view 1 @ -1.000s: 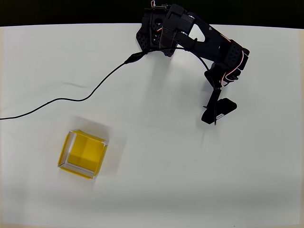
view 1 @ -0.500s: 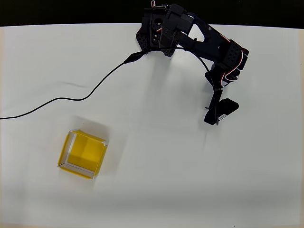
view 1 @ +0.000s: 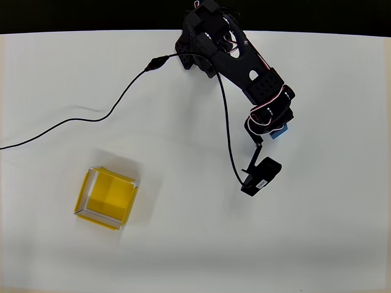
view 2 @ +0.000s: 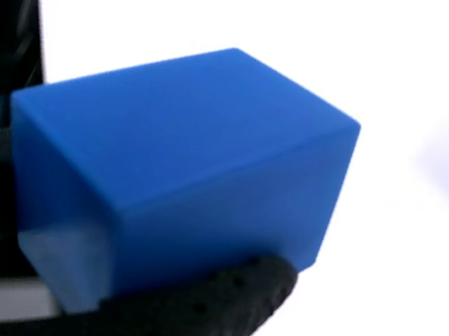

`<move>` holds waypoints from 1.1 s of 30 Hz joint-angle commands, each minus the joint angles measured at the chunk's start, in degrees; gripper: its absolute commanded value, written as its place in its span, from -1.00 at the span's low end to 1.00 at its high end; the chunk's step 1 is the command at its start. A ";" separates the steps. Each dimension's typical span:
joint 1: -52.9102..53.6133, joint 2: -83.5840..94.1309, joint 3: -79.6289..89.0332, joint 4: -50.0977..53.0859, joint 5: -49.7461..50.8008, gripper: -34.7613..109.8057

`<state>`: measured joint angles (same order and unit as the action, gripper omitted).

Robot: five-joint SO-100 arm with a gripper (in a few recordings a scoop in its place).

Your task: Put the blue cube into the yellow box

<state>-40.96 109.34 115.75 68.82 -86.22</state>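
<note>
The blue cube (view 2: 184,154) looms large in the wrist view, pressed between a black finger (view 2: 210,318) below it and the dark jaw at its left edge. From overhead only a blue corner of the cube (view 1: 280,132) peeks out at the right side of the black arm's wrist, where my gripper (view 1: 275,129) is shut on it. The yellow box (view 1: 106,198) stands open-topped at the lower left of the white table, far to the left of the gripper, with nothing inside.
A black cable (view 1: 91,118) runs from the arm's base across the table to the left edge, above the box. A black part of the wrist (view 1: 261,177) juts out toward the table's middle. The table's far edge lies behind the arm's base (view 1: 198,43).
The arm has swung down and leftward toward the table's middle. A blue corner of the cube now shows beside the wrist. The cable has shifted left; the box has not moved.
</note>
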 commanded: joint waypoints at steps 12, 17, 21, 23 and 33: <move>35.42 8.70 -8.09 -20.65 -15.47 -0.31; 44.47 7.21 -9.23 -26.89 -18.02 -0.31; 51.86 4.83 -11.43 -30.85 -19.78 -0.31; 55.20 3.16 -13.18 -31.55 -20.21 -0.31; 67.41 -8.26 -25.58 -32.08 -17.31 -0.30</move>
<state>22.50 100.11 100.28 37.79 -103.36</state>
